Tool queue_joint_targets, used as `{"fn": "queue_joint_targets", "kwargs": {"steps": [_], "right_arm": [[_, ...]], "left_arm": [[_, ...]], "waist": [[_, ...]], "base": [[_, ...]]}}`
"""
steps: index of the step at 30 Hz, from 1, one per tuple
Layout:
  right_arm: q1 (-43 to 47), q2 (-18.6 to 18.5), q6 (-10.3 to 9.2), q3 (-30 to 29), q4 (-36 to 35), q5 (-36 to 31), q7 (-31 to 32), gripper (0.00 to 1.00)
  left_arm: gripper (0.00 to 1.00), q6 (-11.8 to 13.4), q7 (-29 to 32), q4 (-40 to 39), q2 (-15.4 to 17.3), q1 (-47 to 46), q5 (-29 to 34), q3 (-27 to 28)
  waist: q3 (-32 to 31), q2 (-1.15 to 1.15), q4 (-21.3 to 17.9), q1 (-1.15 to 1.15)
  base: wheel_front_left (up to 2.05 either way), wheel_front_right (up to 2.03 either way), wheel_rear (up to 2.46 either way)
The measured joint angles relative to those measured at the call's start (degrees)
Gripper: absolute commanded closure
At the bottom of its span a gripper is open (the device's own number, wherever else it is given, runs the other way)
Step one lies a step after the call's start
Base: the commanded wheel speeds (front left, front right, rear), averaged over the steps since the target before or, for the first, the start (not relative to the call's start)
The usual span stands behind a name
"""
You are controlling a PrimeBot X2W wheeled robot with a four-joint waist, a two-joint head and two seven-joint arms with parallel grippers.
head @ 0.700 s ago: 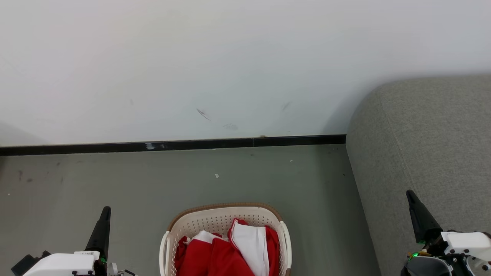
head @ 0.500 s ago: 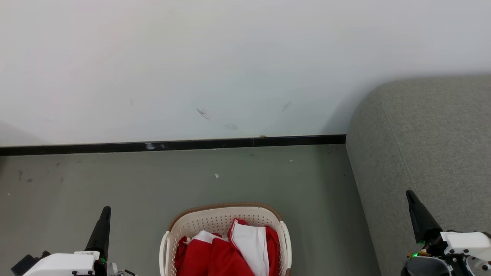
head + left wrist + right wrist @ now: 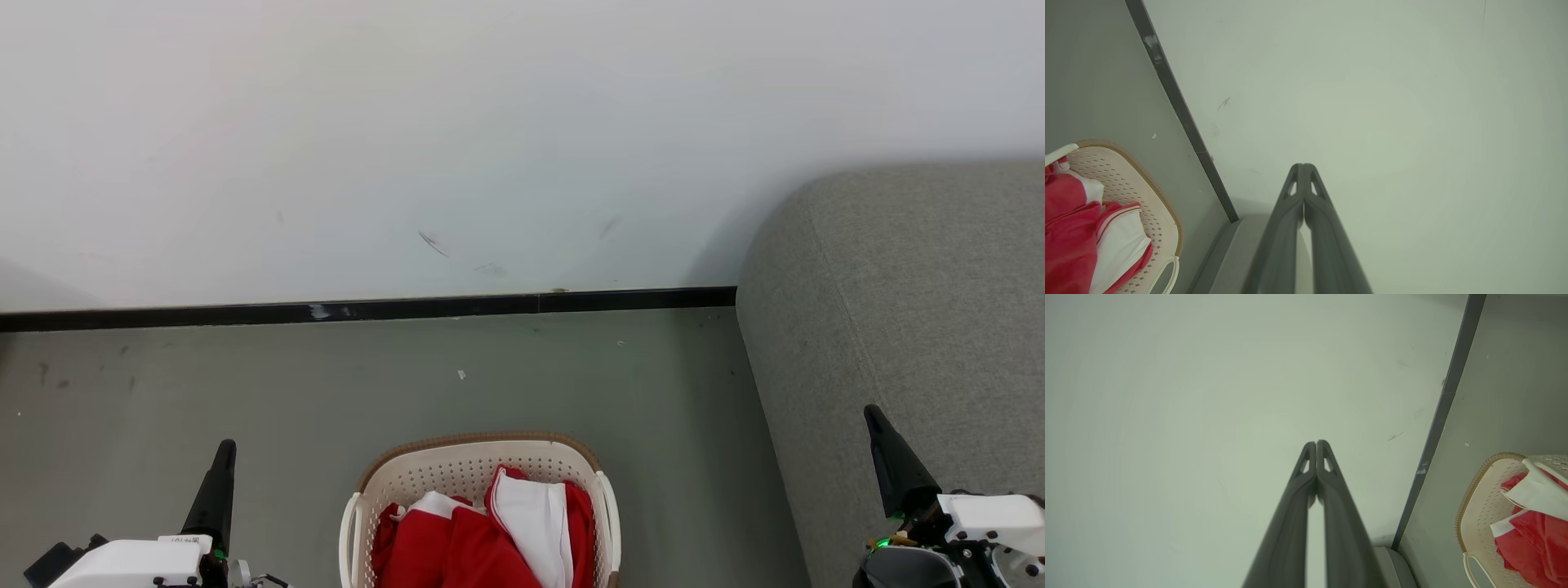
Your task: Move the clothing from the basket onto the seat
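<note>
Grippers both pressed shut, empty

Head view: left gripper [image 3: 224, 449] low left above floor [image 3: 163, 384], right gripper [image 3: 873, 416] low right in front of seat [image 3: 914, 286]. Basket [image 3: 482, 438] on floor between them, clothing [image 3: 473, 547] heaped inside, red with a white panel on top, none on seat

Left wrist view: jaws tip-to-tip, aimed at wall [image 3: 1372, 81], basket and clothing off at frame edge

Right wrist view: same, jaws together, basket at frame edge

Handling guess: light, limp, will drape and may snag on rim; not fragile. Pinch a raised fold by the white panel at heap top, lift high to clear rim
</note>
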Motion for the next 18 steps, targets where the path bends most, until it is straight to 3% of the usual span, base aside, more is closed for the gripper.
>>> {"fn": "queue_joint_targets", "kwargs": {"steps": [13,14,18], "right_arm": [[2.8,1.5,-0.07,0.1,2.5,0.0,0.0,1.00],[3.5,1.9,-0.08,0.2,2.9,0.0,0.0,0.00],[4.1,2.1,-0.08,0.7,3.1,-0.1,-0.5,0.00]], "left_arm": [[1.00,0.1,0.0,2.8,-1.5,2.3,0.0,-0.2],[0.00,0.1,0.0,3.3,-1.8,2.9,0.0,-0.3],[0.00,0.1,-0.5,3.3,-1.9,3.6,0.1,-0.7]], "waist": [[0.0,0.00,0.0,0.00],[0.0,0.00,0.0,0.00],[0.0,0.00,0.0,0.00]], "base": [[0.00,0.00,0.00],[0.00,0.00,0.00],[0.00,0.00,0.00]]}}
